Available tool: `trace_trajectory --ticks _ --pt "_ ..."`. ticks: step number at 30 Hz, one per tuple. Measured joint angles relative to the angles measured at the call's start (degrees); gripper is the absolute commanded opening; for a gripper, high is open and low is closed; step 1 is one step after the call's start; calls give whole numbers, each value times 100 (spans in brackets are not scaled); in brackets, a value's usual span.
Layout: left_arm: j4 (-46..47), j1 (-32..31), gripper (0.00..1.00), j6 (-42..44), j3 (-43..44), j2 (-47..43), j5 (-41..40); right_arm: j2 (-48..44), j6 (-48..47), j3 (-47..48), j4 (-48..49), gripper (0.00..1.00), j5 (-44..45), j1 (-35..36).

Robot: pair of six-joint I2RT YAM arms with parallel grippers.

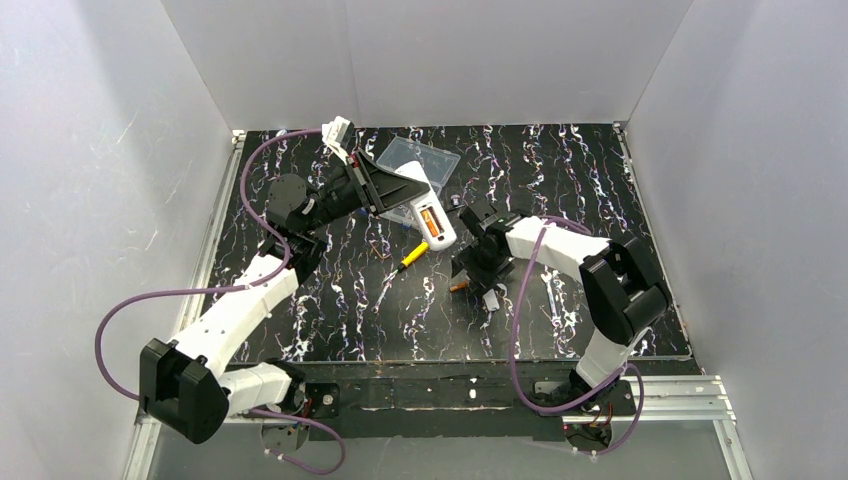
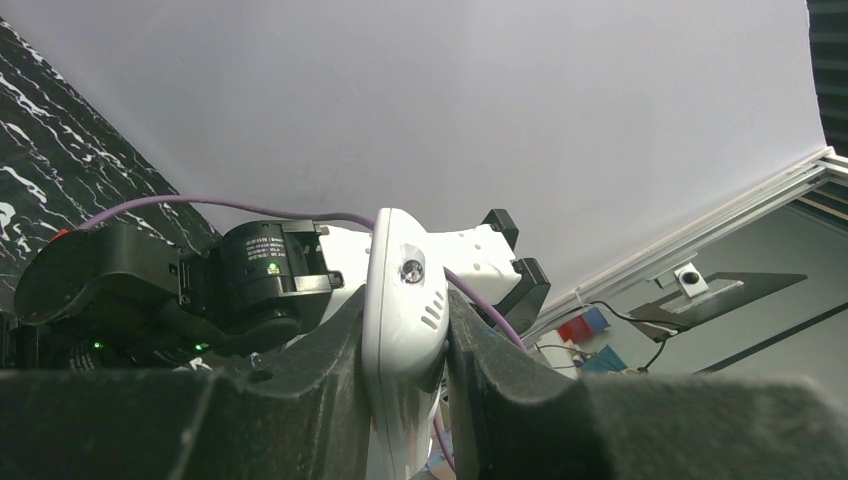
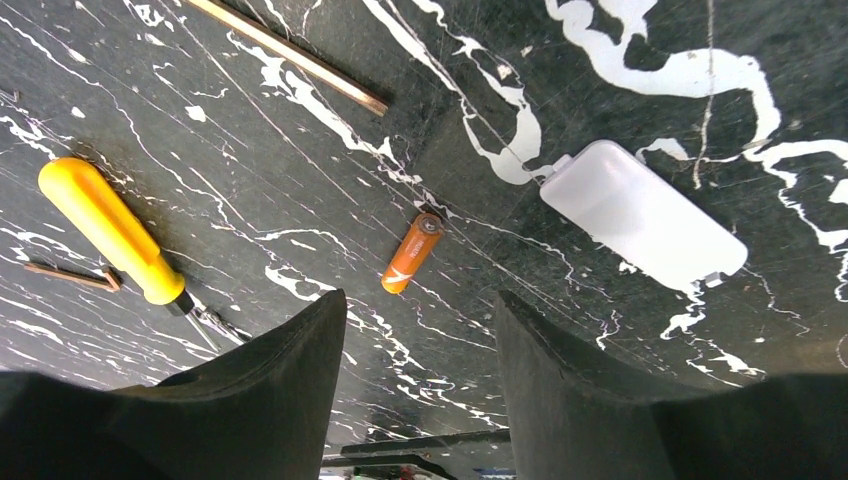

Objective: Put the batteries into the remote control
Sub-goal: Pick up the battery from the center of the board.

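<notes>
My left gripper is shut on the white remote control and holds it above the table with its back up. One orange battery lies in its open compartment. In the left wrist view the remote is clamped between both fingers of that gripper. A second orange battery lies loose on the table. My right gripper is open and hangs just above and short of it. In the top view the right gripper points down at the mid-table.
A yellow-handled screwdriver lies left of the loose battery and shows in the top view. A small white plate lies to its right. A clear plastic box stands at the back. A thin brown stick lies beyond.
</notes>
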Motion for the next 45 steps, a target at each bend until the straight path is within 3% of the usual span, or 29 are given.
trace_trajectory --ticks 24,29,33,45 --pt "-210 20 0 175 -4 -42 31 568 116 238 103 38 -48 17" --pt "-236 33 0 214 -4 -94 37 647 96 293 68 26 -31 17" --pt "-240 35 0 225 -4 -111 37 704 9 369 -4 1 22 17" --pt "-273 70 0 269 -68 -140 37 466 -975 267 275 1 610 72"
